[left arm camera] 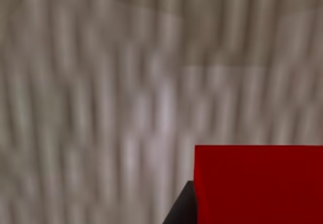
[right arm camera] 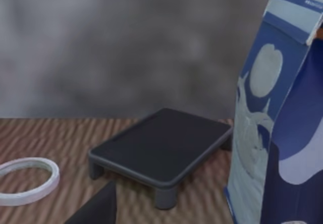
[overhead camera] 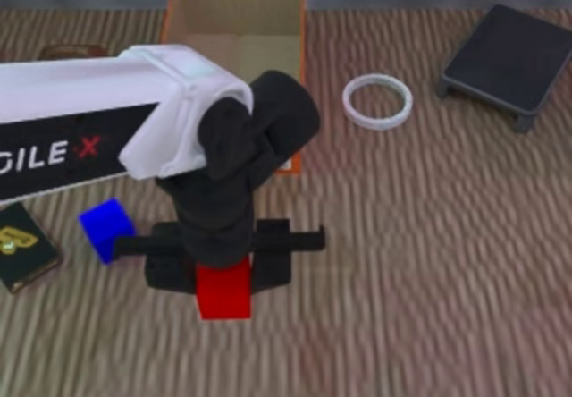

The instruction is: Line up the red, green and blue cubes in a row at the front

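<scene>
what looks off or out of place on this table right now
Only two cubes show: the red cube under the left claw and the blue cube, sitting skewed beside it. No green cube is visible in any view; the arm may hide it.

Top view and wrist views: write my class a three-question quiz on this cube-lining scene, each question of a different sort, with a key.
1. True or false: the red cube sits inside the orange box.
2. Multiple choice: which arm reaches over the table in the top view? A) left arm B) right arm C) both arms
3. Short answer: which cube lies just to the top view's left of the left gripper?

Key
1. False. It is at the left gripper, on the front side of the box and outside it.
2. A. The right arm does not show in the top view.
3. The blue cube.
</scene>
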Available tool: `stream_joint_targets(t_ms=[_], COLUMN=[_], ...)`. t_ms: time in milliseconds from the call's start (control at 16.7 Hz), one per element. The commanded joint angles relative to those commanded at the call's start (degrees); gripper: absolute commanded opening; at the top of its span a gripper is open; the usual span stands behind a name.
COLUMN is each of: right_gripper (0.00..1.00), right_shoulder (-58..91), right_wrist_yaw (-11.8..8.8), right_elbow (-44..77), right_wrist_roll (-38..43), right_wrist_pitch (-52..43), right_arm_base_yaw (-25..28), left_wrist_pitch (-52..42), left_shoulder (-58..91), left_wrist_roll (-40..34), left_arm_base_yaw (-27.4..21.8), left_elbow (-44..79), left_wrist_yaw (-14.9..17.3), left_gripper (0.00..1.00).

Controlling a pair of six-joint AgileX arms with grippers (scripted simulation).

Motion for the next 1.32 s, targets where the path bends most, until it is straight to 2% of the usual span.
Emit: stream_joint_targets(t_ms=[420,720,1320], right_gripper=[1.0,1.0,1.0], right_shoulder=[0.0,0.0,0.0], right_wrist_yaw=[0.0,0.0,0.0], right_elbow=[0.0,0.0,0.0], right_wrist_roll=[0.0,0.0,0.0], right_wrist_pitch=[0.0,0.0,0.0], right_arm_base_yaw=[0.0,0.0,0.0], left_wrist_pitch=[13.1,14.8,14.8], left_shoulder=[4.9,5.6,5.6], left_wrist_roll=[0.0,0.0,0.0], left_arm_base_yaw=[-0.1,-0.2,-0.2], left_elbow=[-8.0,-9.1,-9.1], left_wrist_yaw=[0.0,0.0,0.0], left_gripper=[0.0,0.0,0.75])
